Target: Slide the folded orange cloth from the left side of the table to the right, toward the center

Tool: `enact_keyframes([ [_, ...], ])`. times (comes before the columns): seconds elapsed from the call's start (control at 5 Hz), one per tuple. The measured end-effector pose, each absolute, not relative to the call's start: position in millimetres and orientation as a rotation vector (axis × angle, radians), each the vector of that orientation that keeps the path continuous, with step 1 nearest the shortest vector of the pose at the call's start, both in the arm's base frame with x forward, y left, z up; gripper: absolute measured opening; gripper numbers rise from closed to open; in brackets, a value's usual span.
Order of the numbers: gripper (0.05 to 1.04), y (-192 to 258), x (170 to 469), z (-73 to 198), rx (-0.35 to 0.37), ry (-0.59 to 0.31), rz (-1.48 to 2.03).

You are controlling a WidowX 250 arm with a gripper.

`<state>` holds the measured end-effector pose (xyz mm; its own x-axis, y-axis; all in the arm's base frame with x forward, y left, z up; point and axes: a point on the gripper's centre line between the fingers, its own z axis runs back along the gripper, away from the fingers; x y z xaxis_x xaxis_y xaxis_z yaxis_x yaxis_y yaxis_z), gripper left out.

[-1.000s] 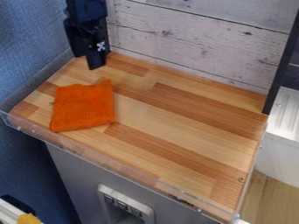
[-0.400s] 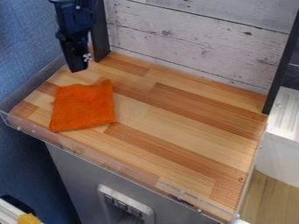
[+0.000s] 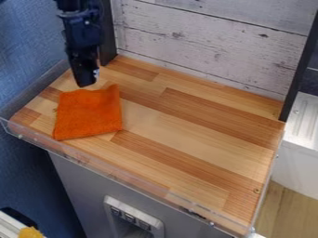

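The black claw (image 3: pixel 86 84) is over the wood surface (image 3: pixel 192 135).
The orange cloth (image 3: pixel 89 112) lies flat just below the claw's tip. You can't tell if the claw is open or closed.

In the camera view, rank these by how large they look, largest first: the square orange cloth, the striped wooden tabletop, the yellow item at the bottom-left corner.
1. Wooden tabletop
2. Orange cloth
3. Yellow item, counting only its visible part
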<state>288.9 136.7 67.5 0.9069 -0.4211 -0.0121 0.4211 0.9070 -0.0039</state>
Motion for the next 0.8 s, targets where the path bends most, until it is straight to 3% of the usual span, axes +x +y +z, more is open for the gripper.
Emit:
enact_keyframes([
  [0.8,0.062,129.0,287.3,18.3,0.008,0.006,-0.443],
])
